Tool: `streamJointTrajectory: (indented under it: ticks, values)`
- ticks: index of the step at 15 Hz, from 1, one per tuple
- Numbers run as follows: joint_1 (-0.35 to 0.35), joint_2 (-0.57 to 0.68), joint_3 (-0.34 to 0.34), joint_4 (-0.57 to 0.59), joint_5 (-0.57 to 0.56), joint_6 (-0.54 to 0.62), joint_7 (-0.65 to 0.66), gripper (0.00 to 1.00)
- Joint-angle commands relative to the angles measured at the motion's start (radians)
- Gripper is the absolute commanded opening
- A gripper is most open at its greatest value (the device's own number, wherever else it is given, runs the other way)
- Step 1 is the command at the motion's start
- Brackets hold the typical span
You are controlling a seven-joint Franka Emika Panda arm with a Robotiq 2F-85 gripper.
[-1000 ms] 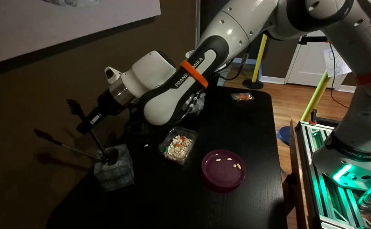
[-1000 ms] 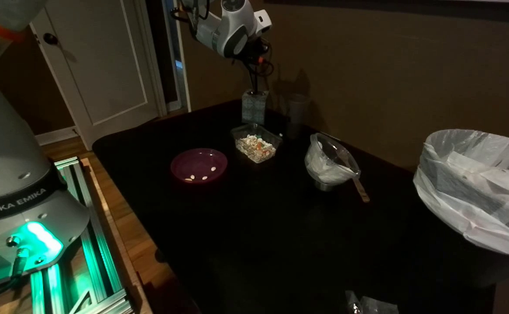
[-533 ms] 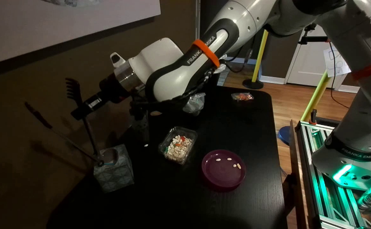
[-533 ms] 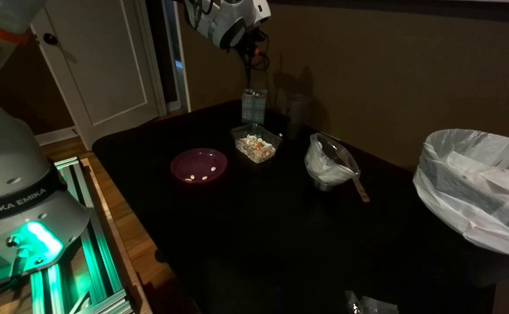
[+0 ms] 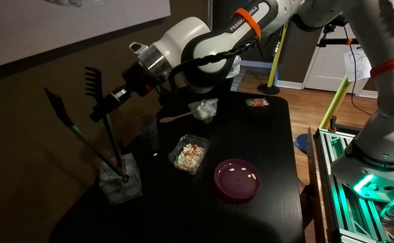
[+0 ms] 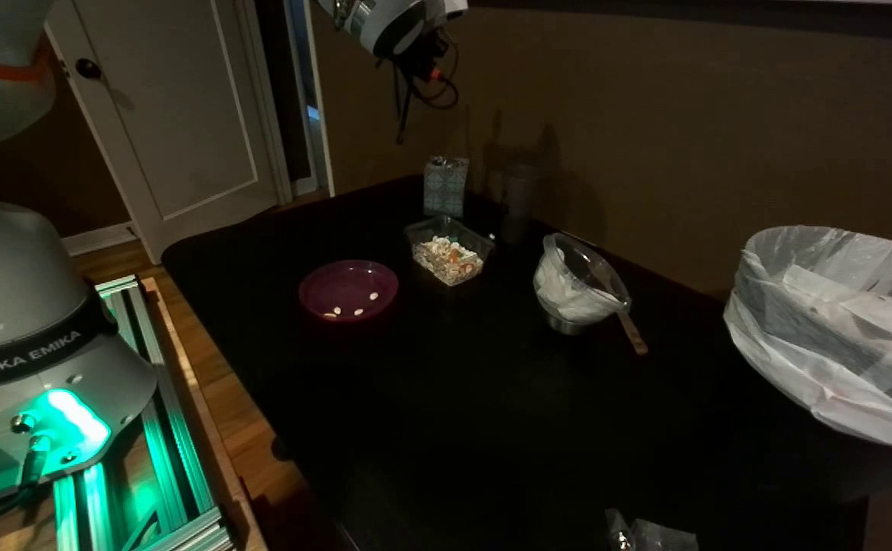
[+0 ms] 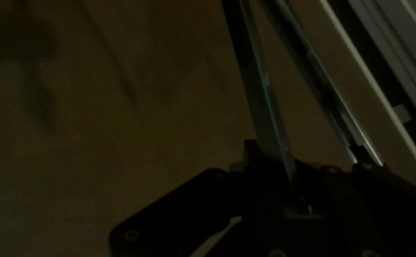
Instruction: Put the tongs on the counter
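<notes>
One arm pinched: lay the tongs (image 5: pixel 113 141) gently

In an exterior view the gripper (image 5: pixel 98 112) pinches one arm, the other splaying free, joined end lowest. In an exterior view they hang in mid-air, clear of the patterned box (image 6: pixel 446 189); best swing over bare counter (image 6: pixel 446 428), touch the joined end down first, tilt flat, release. In the wrist view the loose arm seems alongside; expect twisting.

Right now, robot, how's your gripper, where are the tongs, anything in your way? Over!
Gripper shut on the tongs. Tongs up in the air, not on the counter. Plate and tub down there, maybe in the way.
</notes>
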Motion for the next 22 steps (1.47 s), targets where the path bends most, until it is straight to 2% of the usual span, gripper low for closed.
streamJointTrajectory:
  ticks: [1,3,5,9,13,17,20,22]
  values:
    - [-0.070,0.041,0.073,-0.053,0.035,-0.178,-0.021,0.01]
    - [-0.079,0.054,0.080,-0.060,0.075,-0.293,-0.048,0.01]
    - [-0.067,0.044,0.058,-0.052,0.127,-0.417,-0.062,0.01]
    - [-0.013,-0.009,-0.044,-0.018,0.237,-0.661,-0.057,0.01]
    - [0.079,-0.042,-0.192,0.045,0.326,-0.894,-0.044,0.01]
    - [0.237,-0.061,-0.408,0.147,0.411,-1.104,-0.012,0.01]
    - [0.364,-0.060,-0.560,0.218,0.480,-1.183,-0.004,0.01]
    - [0.389,-0.057,-0.596,0.243,0.572,-1.191,-0.071,0.01]
